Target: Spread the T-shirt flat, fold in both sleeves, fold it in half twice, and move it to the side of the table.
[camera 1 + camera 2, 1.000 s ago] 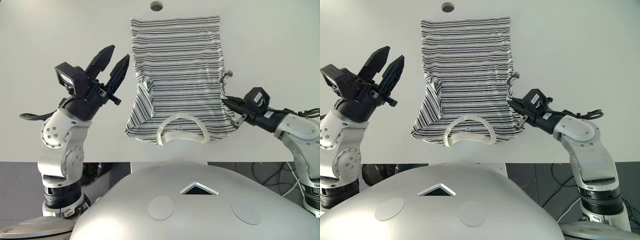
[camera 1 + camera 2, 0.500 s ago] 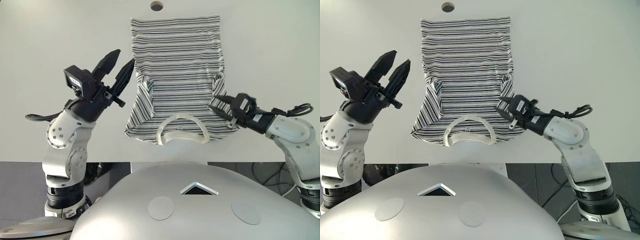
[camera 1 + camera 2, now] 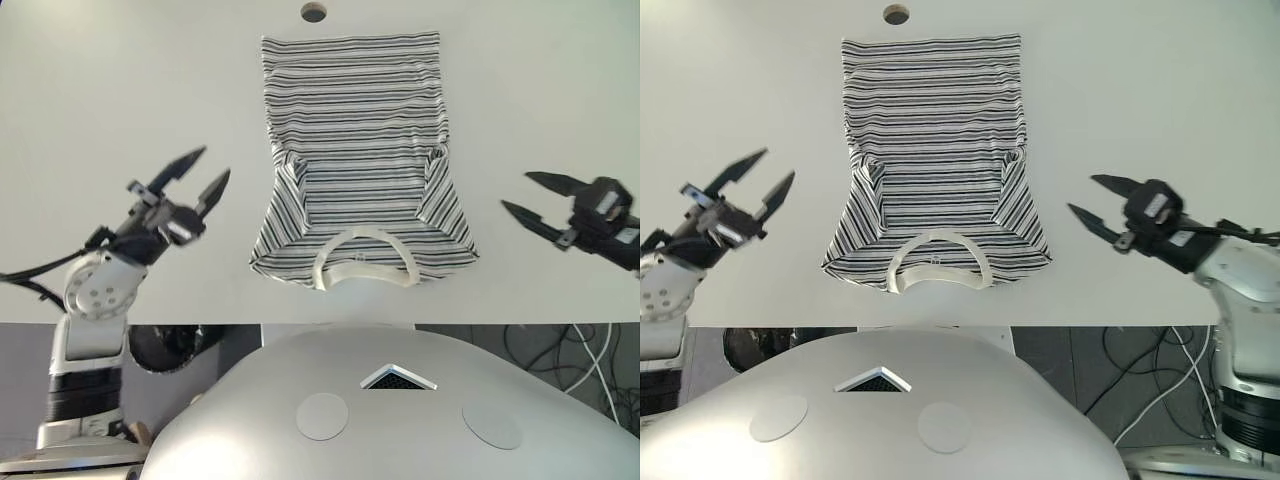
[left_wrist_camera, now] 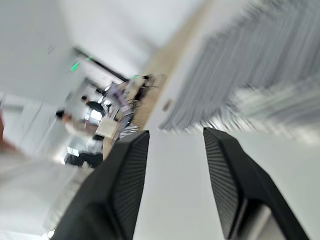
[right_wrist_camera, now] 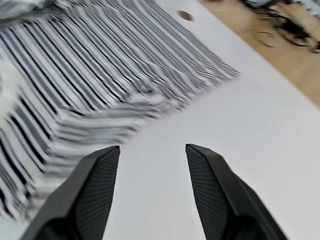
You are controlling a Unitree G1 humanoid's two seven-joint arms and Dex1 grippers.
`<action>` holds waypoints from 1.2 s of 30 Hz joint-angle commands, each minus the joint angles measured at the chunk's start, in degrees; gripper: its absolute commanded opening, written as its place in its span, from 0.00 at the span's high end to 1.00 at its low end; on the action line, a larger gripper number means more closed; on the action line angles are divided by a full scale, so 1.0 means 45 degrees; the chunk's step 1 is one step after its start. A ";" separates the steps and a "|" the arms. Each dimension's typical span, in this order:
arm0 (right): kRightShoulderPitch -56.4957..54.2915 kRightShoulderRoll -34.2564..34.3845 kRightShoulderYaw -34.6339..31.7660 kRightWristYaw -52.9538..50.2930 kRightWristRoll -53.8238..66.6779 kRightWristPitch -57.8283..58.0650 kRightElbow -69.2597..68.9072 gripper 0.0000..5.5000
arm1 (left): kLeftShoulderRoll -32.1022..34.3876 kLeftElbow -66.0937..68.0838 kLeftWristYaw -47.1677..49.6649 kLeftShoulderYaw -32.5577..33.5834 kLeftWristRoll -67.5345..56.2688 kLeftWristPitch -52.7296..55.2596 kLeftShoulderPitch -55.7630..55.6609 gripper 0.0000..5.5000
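Both our left tool (image 3: 212,165) and right tool (image 3: 517,192) have backed away from the T-shirt (image 3: 355,130), wide and empty; a careless regrasp could drag its tucked sleeves (image 3: 287,192) loose.

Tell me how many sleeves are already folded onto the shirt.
2: left sleeve folded over the left side of the T-shirt, right sleeve over the right side.
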 commanded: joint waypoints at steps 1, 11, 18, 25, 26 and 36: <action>0.1296 -0.0519 -0.0404 0.0625 -0.2366 -0.3782 0.1155 0.55 | 0.1877 0.1679 0.1174 0.1226 0.3836 -0.4321 0.1225 0.63; 0.2000 -0.0903 0.1799 0.0291 -0.6285 -0.5833 0.1303 0.54 | 0.2100 0.1569 0.2111 -0.0417 0.7635 -0.5926 0.0391 0.58; 0.1826 -0.1056 0.2156 0.0071 -0.6556 -0.5669 0.0968 0.41 | 0.2093 0.0666 0.2822 -0.1270 0.8442 -0.5180 -0.0372 0.43; 0.1467 -0.1140 0.2928 0.0089 -0.6597 -0.5433 0.0673 0.41 | 0.2327 0.0644 0.3704 -0.2264 0.9685 -0.4702 -0.1031 0.43; 0.1433 -0.1156 0.3017 0.0094 -0.6576 -0.5395 0.0620 0.41 | 0.2381 0.0722 0.3889 -0.2433 0.9918 -0.4644 -0.1108 0.43; 0.1402 -0.1251 0.3559 0.0164 -0.6327 -0.5090 0.0089 0.41 | 0.3377 0.0643 0.4639 -0.3349 0.9994 -0.3943 -0.0977 0.69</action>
